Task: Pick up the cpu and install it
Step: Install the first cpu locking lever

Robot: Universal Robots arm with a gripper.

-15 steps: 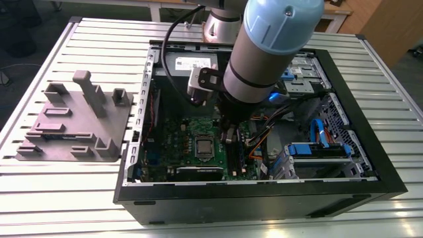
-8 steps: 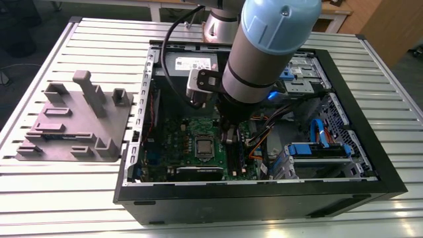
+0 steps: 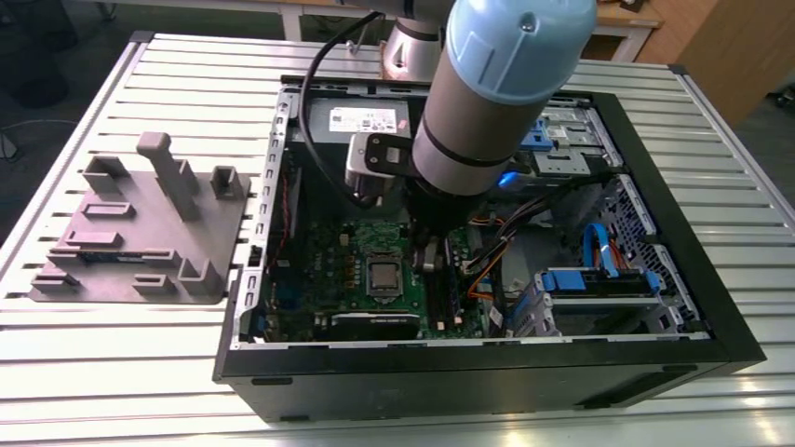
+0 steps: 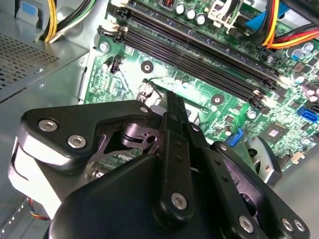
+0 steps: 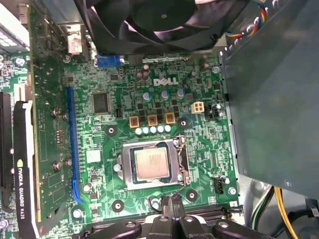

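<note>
I've got the jaws (image 5: 172,219) shut w/ nothing held, hanging just beside the cpu (image 5: 151,164), which sits flat in its socket (image 5: 152,185), so seated already imo.

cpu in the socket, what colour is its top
Shiny silver-grey square metal cpu, clearest in the first wrist view.

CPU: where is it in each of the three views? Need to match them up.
Exterior view: cpu sits in its socket on the green motherboard, just off the arm's lower end.
First wrist view: cpu mid-board, inside the metal frame.
Second wrist view: can't make it out; the gripper blocks that area.
Shared landmark: the motherboard.
</note>
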